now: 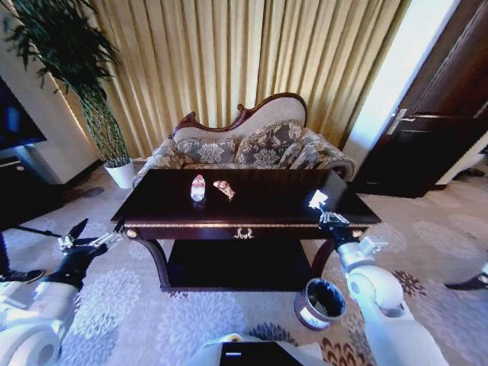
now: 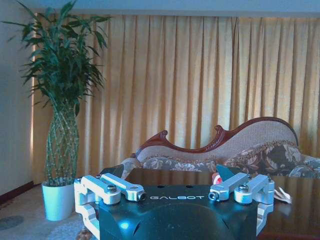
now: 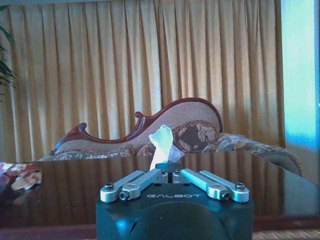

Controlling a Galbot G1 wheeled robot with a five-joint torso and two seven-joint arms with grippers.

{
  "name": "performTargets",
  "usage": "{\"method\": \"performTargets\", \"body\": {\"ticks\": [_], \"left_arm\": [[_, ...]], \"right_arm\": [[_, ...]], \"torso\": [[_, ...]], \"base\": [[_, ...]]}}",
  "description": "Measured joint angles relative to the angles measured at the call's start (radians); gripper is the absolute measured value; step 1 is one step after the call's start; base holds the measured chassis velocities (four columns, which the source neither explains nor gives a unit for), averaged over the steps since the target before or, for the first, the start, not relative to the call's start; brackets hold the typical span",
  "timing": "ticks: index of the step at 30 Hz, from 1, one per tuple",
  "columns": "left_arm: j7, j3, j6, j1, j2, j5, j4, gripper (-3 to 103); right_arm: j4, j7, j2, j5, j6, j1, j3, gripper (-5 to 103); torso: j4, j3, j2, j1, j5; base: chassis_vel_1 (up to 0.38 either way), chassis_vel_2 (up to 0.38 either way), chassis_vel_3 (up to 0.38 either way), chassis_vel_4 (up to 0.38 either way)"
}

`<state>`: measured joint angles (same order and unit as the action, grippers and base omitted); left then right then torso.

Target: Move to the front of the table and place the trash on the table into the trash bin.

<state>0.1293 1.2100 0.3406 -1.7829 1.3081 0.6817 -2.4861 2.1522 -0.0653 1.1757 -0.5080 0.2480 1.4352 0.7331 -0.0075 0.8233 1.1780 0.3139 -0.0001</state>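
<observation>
Holding the right gripper (image 1: pixel 324 215) at the table's (image 1: pixel 267 200) front right corner, I have its fingers pressed together on the white paper (image 1: pixel 318 200), which sticks up from between them just above the glossy top. From the right wrist, the paper (image 3: pixel 162 146) stands upright over the pinched fingertips, with the sofa (image 3: pixel 180 127) behind. My left gripper (image 1: pixel 82 235) hangs off the table's left end, low and apart from it, fingers spread wide and holding nothing. The bottle (image 1: pixel 197 187) and the orange-brown wrapper (image 1: pixel 224 188) lie side by side on the table about midway between its front and far edges, left of middle. The bin (image 1: pixel 320 303) stands on the carpet by the front right leg, below my right arm.
</observation>
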Motion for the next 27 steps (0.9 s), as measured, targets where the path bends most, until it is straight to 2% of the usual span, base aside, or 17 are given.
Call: {"method": "performTargets", "body": {"ticks": [7, 12, 14, 17, 19, 22, 25, 26, 27], "left_arm": [[-0.001, 0.006, -0.001, -0.003, 0.001, 0.0, -0.001, 100], [-0.002, 0.004, 0.0, -0.001, 0.003, -0.002, -0.006, 100], [-0.003, 0.004, 0.001, -0.001, 0.003, -0.002, -0.008, 100], [-0.004, 0.004, 0.002, -0.003, 0.005, -0.002, -0.013, 100], [-0.004, 0.003, 0.005, -0.004, 0.007, -0.002, -0.013, 100], [-0.005, 0.0, 0.018, -0.002, 0.011, -0.001, -0.014, 100], [-0.006, 0.0, 0.019, -0.002, 0.015, 0.0, -0.014, 100], [-0.006, 0.003, 0.019, -0.003, 0.02, 0.0, -0.014, 100], [-0.006, 0.003, 0.019, -0.003, 0.02, 0.0, -0.014, 100]], "right_arm": [[-0.063, 0.005, 0.006, 0.021, -0.026, -0.013, -0.006, 0], [-0.201, 0.01, 0.007, 0.049, -0.043, -0.024, -0.014, 0], [-0.278, 0.017, 0.005, 0.072, -0.053, -0.028, -0.013, 0], [-0.45, 0.055, 0.004, 0.171, -0.068, -0.037, -0.008, 0], [-0.485, 0.059, 0.006, 0.18, -0.06, -0.042, -0.009, 0], [-0.669, 0.063, 0.021, 0.23, -0.036, -0.096, -0.023, 0], [-0.755, 0.062, 0.029, 0.266, -0.034, -0.122, -0.029, 0], [-0.843, 0.053, 0.036, 0.289, -0.037, -0.148, -0.039, 0], [-0.843, 0.053, 0.036, 0.289, -0.037, -0.148, -0.039, 0]], "torso": [[-0.0001, 0.0, 0.001, -0.001, 0.0], [0.0, 0.0, 0.0, 0.0, -0.0001], [0.0001, 0.001, -0.001, 0.001, 0.0002], [-0.0001, 0.001, -0.001, 0.001, 0.0003], [-0.0003, 0.001, -0.001, 0.001, 0.0004], [-0.0001, 0.0, 0.0, 0.0, 0.0002], [0.0, 0.0, 0.0, 0.0, 0.0001], [-0.0002, 0.0, 0.0, 0.0, 0.0001], [-0.0002, 0.0, 0.0, 0.0, 0.0001]], "base": [[0.168, -0.15, -0.172, 0.164], [0.007, -0.008, -0.016, 0.013], [-0.005, 0.03, 0.02, -0.014], [-0.034, 0.039, 0.036, -0.028], [0.0, 0.0, 0.0, 0.0], [0.0, 0.0, 0.0, 0.0], [0.0, 0.0, 0.0, 0.0], [0.0, 0.0, 0.0, 0.0], [0.0, 0.0, 0.0, 0.0]]}}
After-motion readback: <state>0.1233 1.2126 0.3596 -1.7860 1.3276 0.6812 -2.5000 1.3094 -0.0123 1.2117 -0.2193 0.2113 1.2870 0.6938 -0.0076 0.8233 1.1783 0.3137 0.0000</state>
